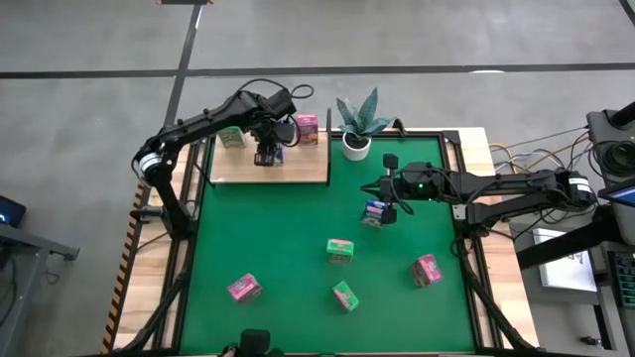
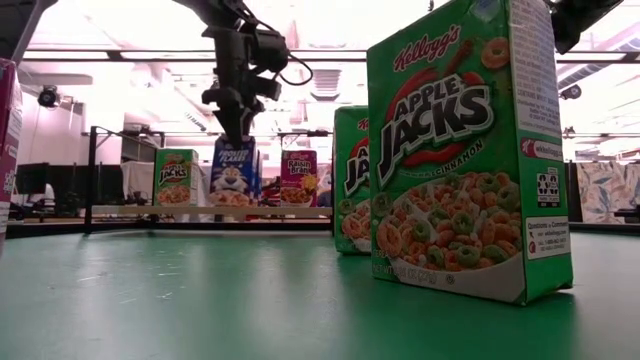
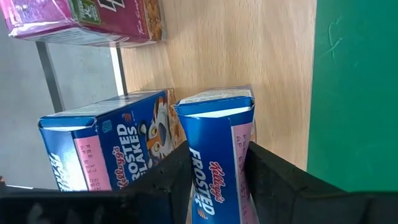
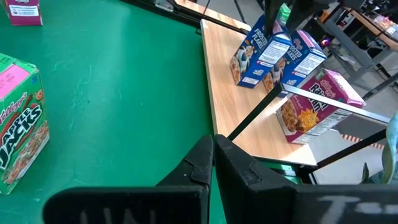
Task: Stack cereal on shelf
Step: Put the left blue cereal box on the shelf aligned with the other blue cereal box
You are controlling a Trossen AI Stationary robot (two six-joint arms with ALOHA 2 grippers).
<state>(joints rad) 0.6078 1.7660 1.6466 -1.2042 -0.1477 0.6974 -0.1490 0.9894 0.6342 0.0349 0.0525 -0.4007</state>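
The light-wood shelf (image 1: 303,171) lies at the table's far left. A green cereal box (image 1: 231,137), a pink one (image 1: 306,129) and a blue one (image 3: 106,146) stand on it. My left gripper (image 1: 268,154) reaches down over the shelf, shut on a second blue box (image 3: 214,143) right beside the first. My right gripper (image 1: 369,188) hovers shut and holding nothing over the table's middle right. A further blue box (image 1: 374,212) sits on the felt just near of it. My left gripper pinches the blue box between its two fingers (image 3: 174,174), one on each of two opposite sides (image 3: 245,155). It has the box's upper part (image 2: 232,145) and comes from above, pointing steeply down. The box stands upright with its lower end (image 2: 232,203) at the shelf board.
Two green boxes (image 1: 340,251) (image 1: 344,296) and two pink ones (image 1: 243,288) (image 1: 427,270) are scattered over the near half of the green felt. A potted plant (image 1: 357,129) stands just right of the shelf. Thin black posts (image 4: 323,102) edge the shelf.
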